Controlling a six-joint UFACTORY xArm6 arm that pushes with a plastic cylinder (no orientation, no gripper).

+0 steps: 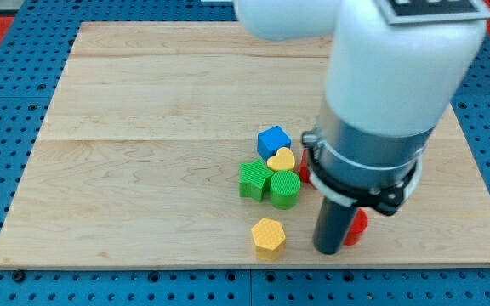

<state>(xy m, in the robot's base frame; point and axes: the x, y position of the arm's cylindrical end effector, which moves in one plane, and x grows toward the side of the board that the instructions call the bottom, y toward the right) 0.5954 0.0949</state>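
1. Standing near the view's bottom edge, my tip (328,252) rests on the wooden table (143,170) at the lower end of the dark rod; there is no claw on this arm, so nothing is held or clamped.
2. Just to the view's right of the tip, a red block (357,226) peeks out from behind the rod, seemingly touching it; its shape cannot be made out.
3. To the view's left of the tip, near but apart from it, sits a yellow hexagonal block (268,236).
4. Further up, a green cylinder (285,189) and a green star-like block (254,179) stand side by side, touching.
5. Above the cylinder lies a small yellow heart (282,160), with a blue cube (273,140) just beyond it toward the view's top.
6. Another sliver of red (304,168) shows beside the heart, mostly hidden by the arm.
7. A white and grey arm housing (390,93) fills the view's upper right.
8. Around the table runs a blue perforated surface (7,93).
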